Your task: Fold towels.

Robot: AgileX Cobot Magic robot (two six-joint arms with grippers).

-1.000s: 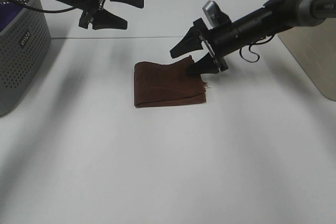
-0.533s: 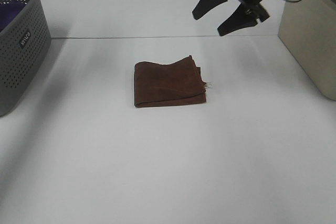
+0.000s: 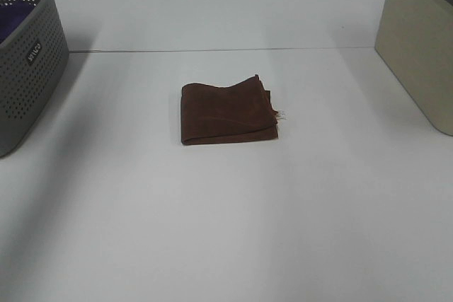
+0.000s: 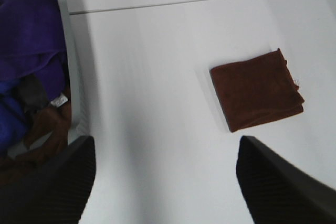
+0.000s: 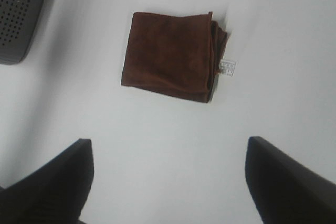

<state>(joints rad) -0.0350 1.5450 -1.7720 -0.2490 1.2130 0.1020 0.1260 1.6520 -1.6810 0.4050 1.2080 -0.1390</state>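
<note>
we see towel (image 3: 226,114) folded flat on tabletop (image 3: 226,231), below and well apart from both tools | left tool (image 4: 163,182) wide open, empty | right tool (image 5: 168,182) wide open, empty

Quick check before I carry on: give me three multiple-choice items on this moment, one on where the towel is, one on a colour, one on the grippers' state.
1. Where does the towel lie?
A. In the basket
B. On the table, apart from the basket
C. In the right gripper

2. What colour is the cloth bunched in the basket?
A. Purple
B. Yellow
C. White

3. How do the grippers stand?
A. Both shut on the towel
B. Left shut, right open
C. Both open, holding nothing

Answers:
1 B, it lies folded on the bare table.
2 A, purple cloth shows in the left wrist view.
3 C, left gripper and right gripper have wide-apart fingers above the table.
</note>
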